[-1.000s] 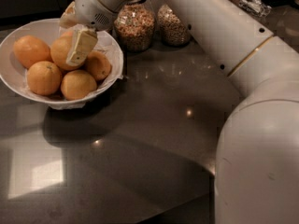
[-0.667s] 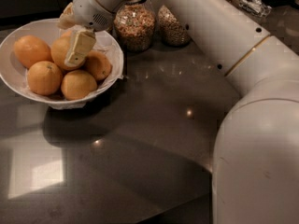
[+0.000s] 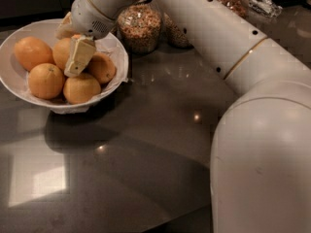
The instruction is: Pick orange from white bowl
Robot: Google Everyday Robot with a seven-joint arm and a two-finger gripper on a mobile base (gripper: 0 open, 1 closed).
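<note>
Nearest, the large white arm (image 3: 262,169) is filling the lower right corner of the view and is running up and leftward across the frame, with a thin gold band (image 3: 248,57) showing at one joint. Beside it, the dark glossy table top (image 3: 126,178) is reflecting a pale patch of light (image 3: 36,181) at the lower left and small highlights nearer the middle.

Further back, at the left, the white bowl (image 3: 13,85) is sitting on the table top and casting a shadow toward the viewer. A crinkled white lining (image 3: 119,57) is showing along its right rim and under its near edge. Five fruits are showing inside. Four other oranges (image 3: 81,88) are lying at the near, left and right sides of the bowl, touching one another.

The orange (image 3: 59,52) is lying in the middle of the white bowl, toward its back, touching its neighbours. The gripper (image 3: 72,52) is reaching down into the bowl from above and is positioned directly at this orange, partly covering its right side. The gripper is standing part open, not clamping the fruit.

Behind the bowl, just beside its right rim, a glass jar (image 3: 141,28) of mixed grains is standing upright. A second jar (image 3: 176,33) is standing behind it, being partly hidden by the arm.
</note>
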